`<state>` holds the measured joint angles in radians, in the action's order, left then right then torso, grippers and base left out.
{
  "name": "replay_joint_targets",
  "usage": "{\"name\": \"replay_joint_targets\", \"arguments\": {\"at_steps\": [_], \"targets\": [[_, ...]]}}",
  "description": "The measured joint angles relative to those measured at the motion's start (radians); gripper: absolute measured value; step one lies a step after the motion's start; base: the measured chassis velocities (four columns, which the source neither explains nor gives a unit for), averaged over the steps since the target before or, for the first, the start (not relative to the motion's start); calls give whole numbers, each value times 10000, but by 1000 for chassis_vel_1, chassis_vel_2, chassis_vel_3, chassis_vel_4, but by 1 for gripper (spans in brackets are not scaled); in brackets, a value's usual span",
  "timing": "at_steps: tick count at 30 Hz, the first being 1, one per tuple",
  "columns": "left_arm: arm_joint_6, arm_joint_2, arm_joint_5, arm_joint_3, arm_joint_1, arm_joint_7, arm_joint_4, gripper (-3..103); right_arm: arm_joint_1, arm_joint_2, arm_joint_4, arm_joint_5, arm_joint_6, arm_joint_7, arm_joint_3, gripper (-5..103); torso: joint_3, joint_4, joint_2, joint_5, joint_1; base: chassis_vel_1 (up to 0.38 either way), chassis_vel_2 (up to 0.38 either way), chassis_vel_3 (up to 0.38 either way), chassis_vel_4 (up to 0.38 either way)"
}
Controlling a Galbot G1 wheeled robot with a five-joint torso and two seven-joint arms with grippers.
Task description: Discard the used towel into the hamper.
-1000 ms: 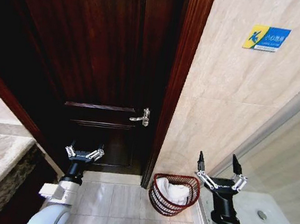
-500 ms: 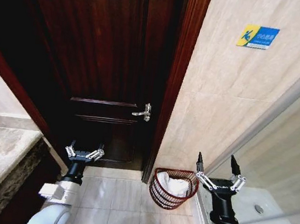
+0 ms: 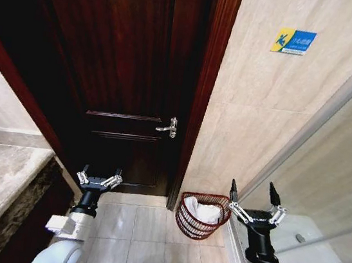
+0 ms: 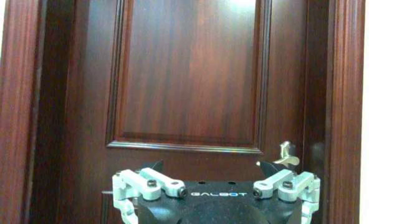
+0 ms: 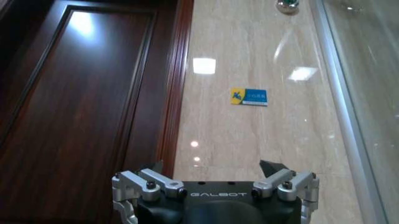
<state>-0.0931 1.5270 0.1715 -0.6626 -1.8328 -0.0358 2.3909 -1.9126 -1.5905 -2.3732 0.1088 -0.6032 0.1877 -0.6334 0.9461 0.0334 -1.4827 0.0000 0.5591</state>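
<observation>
Towel (image 3: 203, 210): white, crumpled, lying inside the hamper (image 3: 184, 224) on the floor by the door frame; judged soft, light and limp, best pinched at a raised fold. Hamper: dark red open-weave wire, rounded. Left claw (image 3: 99, 180) and right claw (image 3: 252, 200): both spread, empty, raised well apart from hamper.

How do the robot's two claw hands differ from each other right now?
The left gripper is held up in front of the dark wooden door; the right gripper is held up before the beige tiled wall and glass partition. The right gripper stands just beside the hamper, which has the white towel in it; the left gripper is farther from it. Both are open, empty and point roughly forward.
</observation>
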Motion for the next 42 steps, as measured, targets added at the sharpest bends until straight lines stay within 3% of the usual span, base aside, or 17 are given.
{"name": "replay_joint_targets", "arguments": {"at_steps": [30,42], "targets": [[0,0,0,0,0,0,0,100,-33,-1,94,61,-189,110,-6,100,0,1,0,-1,-2,144,-141,-143,143],[0,0,-1,0,0,0,0,100,44,-41,311,191,-568,514,-194,100,2,1,1,0,3,25,-36,-39,30]]}}
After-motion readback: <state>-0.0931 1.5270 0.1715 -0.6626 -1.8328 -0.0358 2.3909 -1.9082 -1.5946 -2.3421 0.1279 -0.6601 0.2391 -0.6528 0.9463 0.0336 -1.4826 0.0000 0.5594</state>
